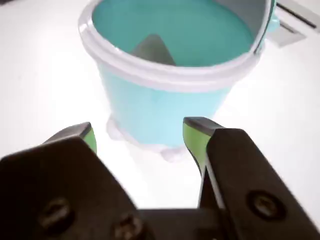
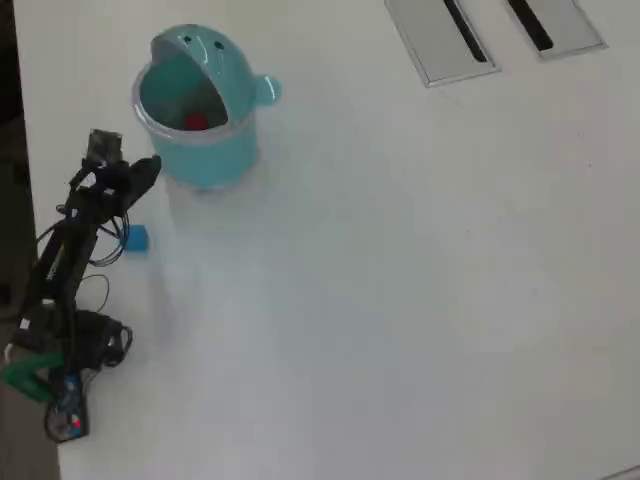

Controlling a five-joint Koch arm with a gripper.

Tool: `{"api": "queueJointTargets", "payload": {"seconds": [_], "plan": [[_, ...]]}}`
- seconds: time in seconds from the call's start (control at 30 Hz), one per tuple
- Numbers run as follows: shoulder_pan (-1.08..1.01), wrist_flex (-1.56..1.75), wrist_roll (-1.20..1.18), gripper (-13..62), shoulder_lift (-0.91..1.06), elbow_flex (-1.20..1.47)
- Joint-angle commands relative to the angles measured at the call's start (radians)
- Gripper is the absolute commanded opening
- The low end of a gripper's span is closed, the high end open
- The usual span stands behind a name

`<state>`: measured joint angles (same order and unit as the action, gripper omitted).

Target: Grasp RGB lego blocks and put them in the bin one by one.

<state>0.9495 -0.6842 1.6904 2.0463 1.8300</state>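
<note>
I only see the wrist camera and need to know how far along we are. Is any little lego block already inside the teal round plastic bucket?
Observer: Yes. The overhead view shows the small red plastic block lying inside the teal round plastic bucket.
Operator: Okay, and where is the blue one? I can't see it at all from here.
Observer: In the overhead view the small blue plastic block lies on the white table, below the bucket and just right of the arm.
</note>
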Motion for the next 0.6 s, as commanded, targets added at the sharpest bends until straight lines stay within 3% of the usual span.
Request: {"api": "queueJointTargets", "payload": {"seconds": [0.0,0.57], "plan": [[0.021,-0.006,0.003,31.2,0.041,-0.011],[0.130,-0.026,0.049,31.2,0.114,0.422]]}}
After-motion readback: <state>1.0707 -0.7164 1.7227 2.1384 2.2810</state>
